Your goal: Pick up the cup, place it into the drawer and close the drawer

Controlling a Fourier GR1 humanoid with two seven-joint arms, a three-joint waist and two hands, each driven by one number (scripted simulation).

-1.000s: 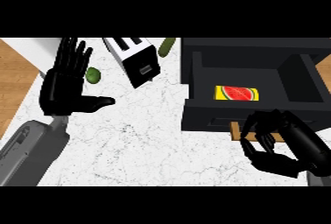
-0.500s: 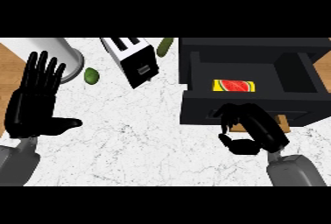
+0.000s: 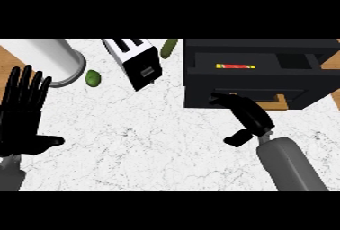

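Cup-wise, the red and yellow cup [image 3: 235, 66] already lies inside the black box-shaped drawer unit [image 3: 256, 76], showing as a thin strip through the narrowed opening at the top, so the step in hand is judged to be the closing push. Going by size: one white marbled counter [image 3: 146, 143] spreads under everything; one drawer unit sits at the upper right with its dark front panel [image 3: 249, 94] facing the robot; one pale grey cylinder [image 3: 53, 58] stands at the upper left; one white and black toaster-like box [image 3: 137, 63] lies tilted at top centre; two small green things, a round one [image 3: 93, 78] by the cylinder and a longer one [image 3: 168, 47] near the top edge. The right hand [image 3: 247, 117] has its fingers bent, tips at the front panel by the tan patch, holding nothing. The left hand [image 3: 23, 112] rests at the left edge, fingers spread and upright. To finish well, the push should run straight into the panel's middle, square to the front, until it sits flush.
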